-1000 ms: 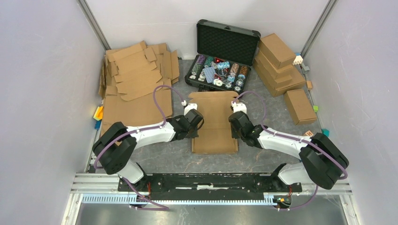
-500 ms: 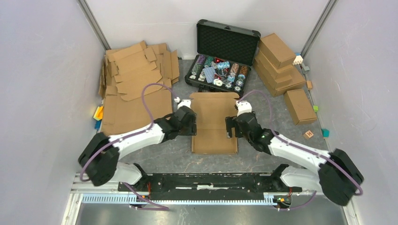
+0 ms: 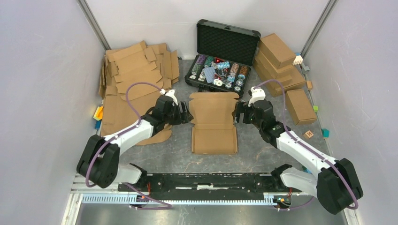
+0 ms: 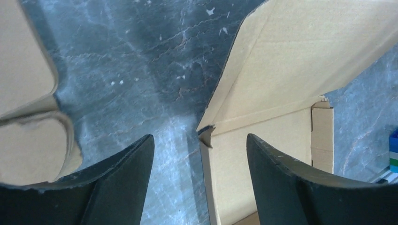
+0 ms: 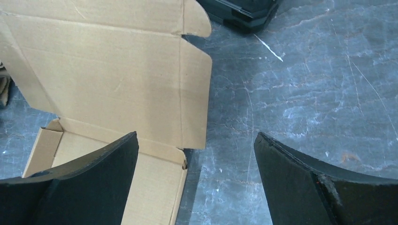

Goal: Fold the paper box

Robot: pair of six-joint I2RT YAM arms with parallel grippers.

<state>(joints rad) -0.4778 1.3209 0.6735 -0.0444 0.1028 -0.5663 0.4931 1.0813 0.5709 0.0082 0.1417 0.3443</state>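
Note:
The paper box (image 3: pixel 213 125) lies in the middle of the table as a shallow brown tray with its lid (image 3: pixel 213 104) spread open at the far end. My left gripper (image 3: pixel 184 113) is at the box's left side by the lid hinge, open. In the left wrist view the left gripper (image 4: pixel 199 137) straddles the back left corner of the paper box (image 4: pixel 281 70). My right gripper (image 3: pixel 239 113) mirrors it on the right side, open. The right wrist view shows the right gripper (image 5: pixel 196 134) astride the right wall edge of the paper box (image 5: pixel 108 75). Neither holds anything.
A pile of flat cardboard blanks (image 3: pixel 136 79) fills the back left, close to the left arm. A black case of chips (image 3: pixel 220 56) stands open behind the box. Finished brown boxes (image 3: pixel 279 65) are stacked at the back right, with small coloured blocks (image 3: pixel 309 134) nearby.
Both grippers have opened from nearly shut on the box's side walls. Both have slid away from me along the sides, from mid box to the lid hinge.

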